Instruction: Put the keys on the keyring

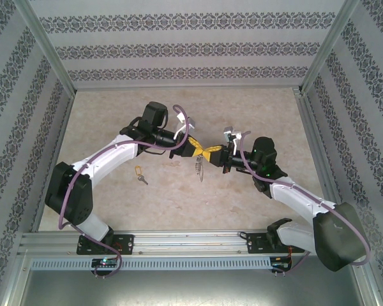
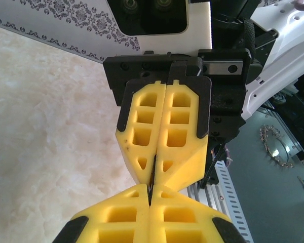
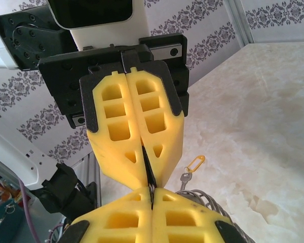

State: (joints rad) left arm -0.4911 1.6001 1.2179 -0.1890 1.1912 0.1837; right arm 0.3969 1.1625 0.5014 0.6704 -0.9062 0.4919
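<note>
Right gripper (image 3: 152, 196) meets the left gripper (image 2: 149, 196) tip to tip above the middle of the bench (image 1: 262, 108), and both pairs of jaws are clenched flat. A thin dark sliver runs through both seams. In the top view the keyring (image 1: 200, 167) dangles just below that meeting point, so I judge that each gripper is grasping the ring by its edge, clear of the surface.

The key (image 1: 143, 180) lies well apart from the ring. It sits on the bench left of the middle, nearer the near edge, beside the left arm. A yellow tag (image 1: 138, 171) sits against it; whether the tag is clipped on I cannot tell.

The step in hand looks like steadying the ring between the two grippers. To do it well, one gripper should keep a firm pinch with the ring's opening side turned outward and the chain hanging free. The other should then let go slowly, so the ring does not swing or twist. The key is tiny and lies flat, so it wants a pinch that leaves its hole uncovered.

Count: one keyring, one key, one tag, two grippers.
</note>
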